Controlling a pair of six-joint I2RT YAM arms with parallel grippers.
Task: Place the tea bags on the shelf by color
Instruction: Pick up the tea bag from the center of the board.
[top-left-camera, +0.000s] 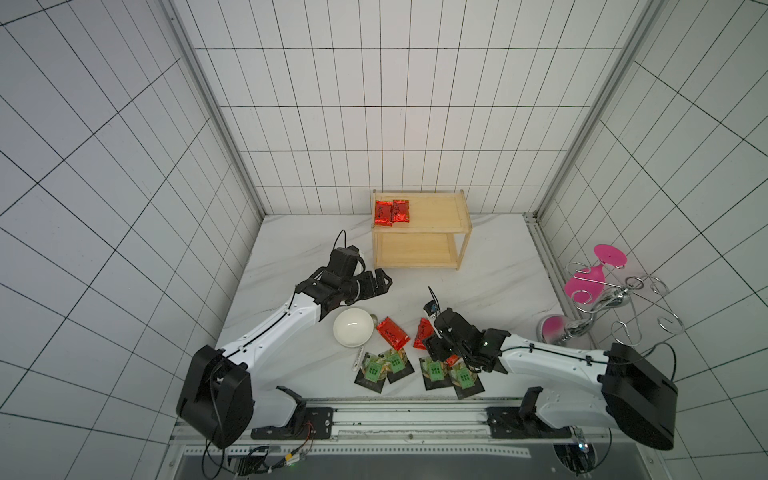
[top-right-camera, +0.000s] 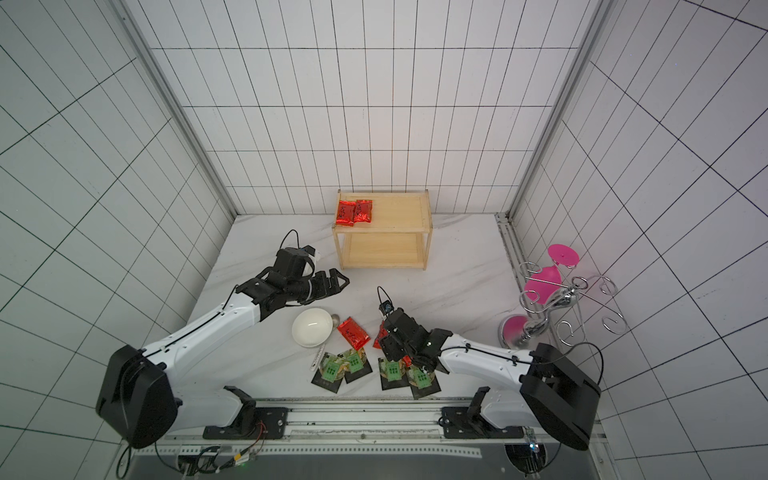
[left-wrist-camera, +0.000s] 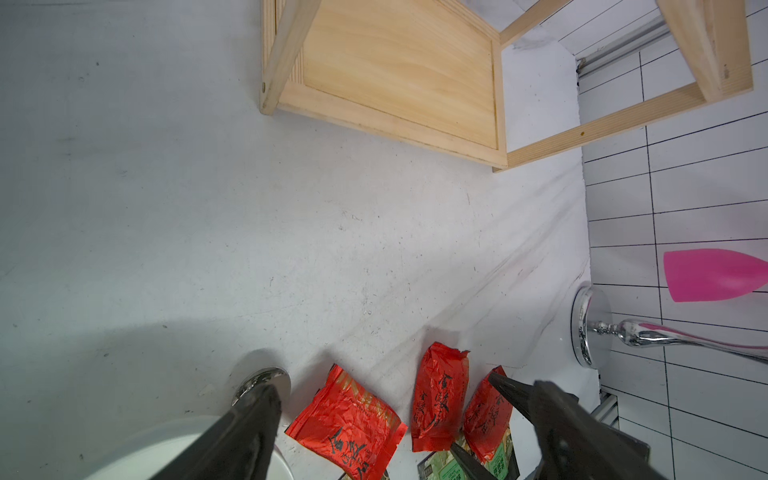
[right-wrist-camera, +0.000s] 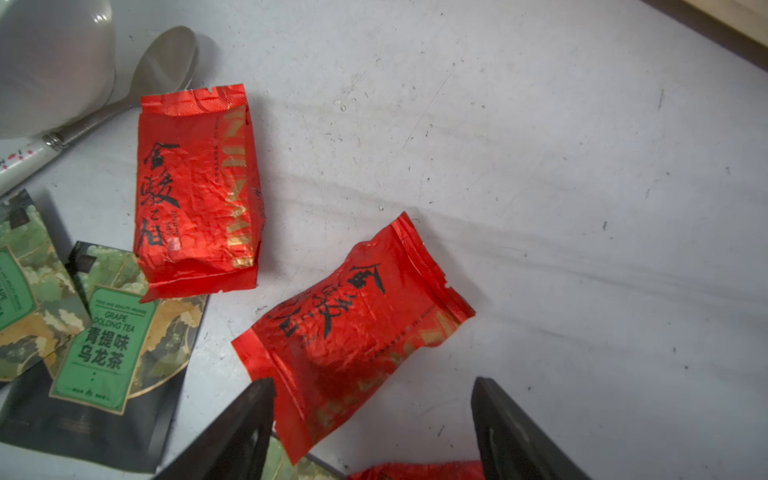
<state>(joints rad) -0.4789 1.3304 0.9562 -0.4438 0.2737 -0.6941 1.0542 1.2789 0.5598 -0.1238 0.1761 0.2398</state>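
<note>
Right fingers (right-wrist-camera: 232, 436) spread, empty, over red sachet (right-wrist-camera: 353, 332), long axis askew; left fingers (left-wrist-camera: 245, 432) spread.

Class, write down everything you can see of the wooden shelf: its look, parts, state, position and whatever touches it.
The shelf is a small two-tier open rack of light, bare-looking wood: two rimmed rectangular boards joined by four thin corner posts. It stands upright on the white marbled tabletop, at the far side close to the tiled back wall. Two red sachets lie flat, side by side, at the left end of its top board. Nothing shows on the lower board.
</note>
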